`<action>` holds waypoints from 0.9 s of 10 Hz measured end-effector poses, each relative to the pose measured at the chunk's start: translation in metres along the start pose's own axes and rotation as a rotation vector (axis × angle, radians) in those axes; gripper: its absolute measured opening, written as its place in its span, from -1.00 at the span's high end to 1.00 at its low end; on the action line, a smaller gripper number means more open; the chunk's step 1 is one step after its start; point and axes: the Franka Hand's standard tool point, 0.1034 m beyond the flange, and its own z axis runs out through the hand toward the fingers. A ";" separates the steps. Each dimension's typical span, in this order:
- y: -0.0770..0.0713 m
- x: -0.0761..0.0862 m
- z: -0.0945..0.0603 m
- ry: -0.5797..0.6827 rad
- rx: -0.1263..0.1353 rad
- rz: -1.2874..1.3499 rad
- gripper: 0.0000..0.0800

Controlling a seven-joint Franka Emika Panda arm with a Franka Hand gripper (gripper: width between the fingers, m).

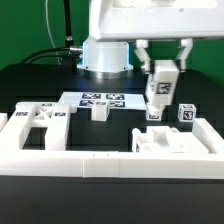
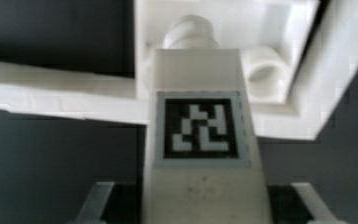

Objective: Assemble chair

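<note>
white tagged leg [image 1: 160, 95] pinched tight in the gripper [image 1: 164, 68], above a slotted block [image 1: 165, 142] (tagged cube [image 1: 186, 114] just beside)

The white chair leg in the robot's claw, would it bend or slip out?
Probably stiff: the leg looks like a solid plastic block. It looks glossy, so it might slip, though the gripper is shut on it. Tall and narrow, it may tip if stood up.

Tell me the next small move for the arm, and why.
Probably ease the arm straight down a little. The jaws are shut on an upright tagged chair piece, which seems to hang just above the slotted chair part by the border wall; the wrist view shows it over that part's frame, not yet seated.
</note>
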 end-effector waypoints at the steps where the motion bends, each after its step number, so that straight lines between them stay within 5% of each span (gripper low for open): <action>1: 0.000 -0.002 0.001 -0.003 0.001 -0.014 0.28; 4: -0.002 -0.001 0.002 -0.003 0.001 -0.018 0.28; 6: -0.020 0.021 0.015 0.025 0.008 -0.053 0.28; 9: -0.018 0.028 0.020 0.072 0.003 -0.070 0.28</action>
